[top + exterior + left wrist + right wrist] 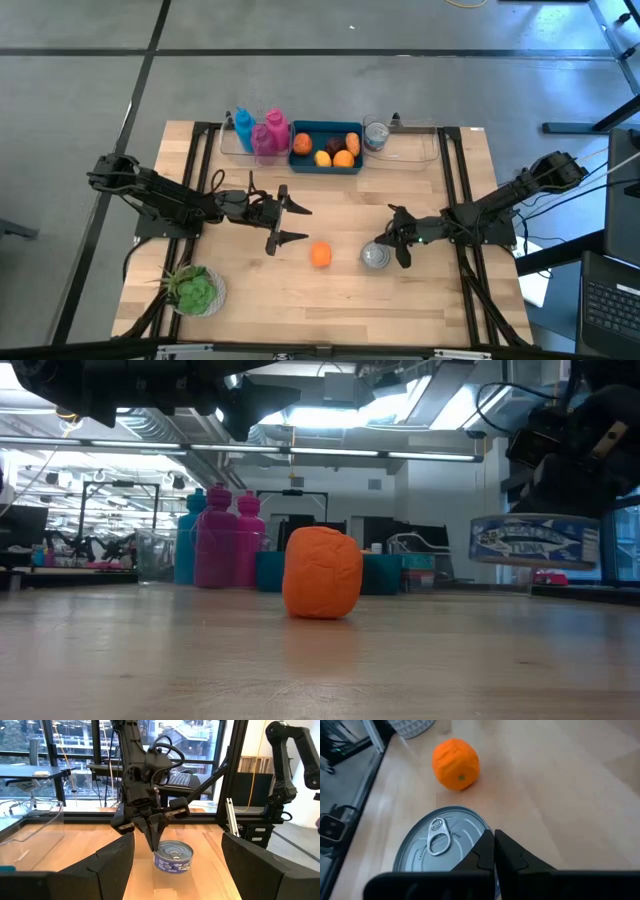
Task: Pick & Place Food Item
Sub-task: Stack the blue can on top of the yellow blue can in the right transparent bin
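Observation:
A tuna can (374,257), silver-lidded with a pull ring and a blue label, hangs just above the table right of centre, with my right gripper (494,845) shut on it. In the low view the can (535,540) is off the wood. An orange (320,254) rests on the table just left of the can, no gripper touching it. My left gripper (297,224) stands open and level, left of centre, pointing toward the can. My right gripper pinches the can's rim (486,829) between its two shut fingers, one on the lid side and one on the outer wall. The fingers (152,832) come slanting down from the table's right side. The can hangs below them, lifted clear and nearly level.
At the far edge a blue bin (326,165) holds fruit between two clear trays (415,155), with blue and pink bottles (258,130) and another can (376,135). A potted plant (196,290) stands at the near left corner. Bare wood lies between the arms.

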